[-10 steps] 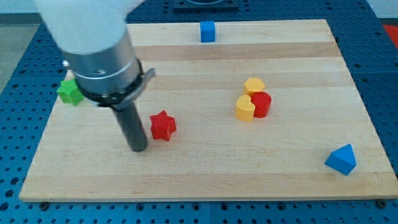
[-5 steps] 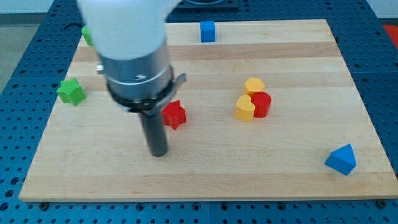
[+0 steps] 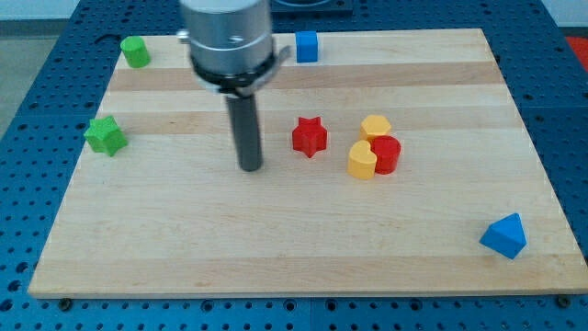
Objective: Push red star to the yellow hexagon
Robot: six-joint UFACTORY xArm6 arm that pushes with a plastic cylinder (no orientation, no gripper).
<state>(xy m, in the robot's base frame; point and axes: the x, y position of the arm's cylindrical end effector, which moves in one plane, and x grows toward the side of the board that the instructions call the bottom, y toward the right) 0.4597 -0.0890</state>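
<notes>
Camera view: wooden board (image 3: 276, 248) on a blue pegboard table (image 3: 28, 83). No claw is fitted, so no grip state can be told; a dark rod is seen ending in my tip (image 3: 251, 168), set on the board left of centre. The red star (image 3: 310, 136) is placed to the view's right of my tip, near but apart, a strip of bare wood between them. Just right of the star a tight cluster is seen: yellow hexagon (image 3: 375, 127) at the top, a yellow block (image 3: 362, 160) below it with a rounded shape not clearly made out, and a red cylinder (image 3: 386, 154) touching both on the right. The star is separated from the cluster by a small gap, nearest the hexagon and the yellow block. A blue cube (image 3: 306, 46) is located at the board's top edge, a green cylinder (image 3: 136, 51) at the top left corner, a green star (image 3: 106, 136) at the left edge, and a blue triangle (image 3: 504, 235) near the bottom right corner.
</notes>
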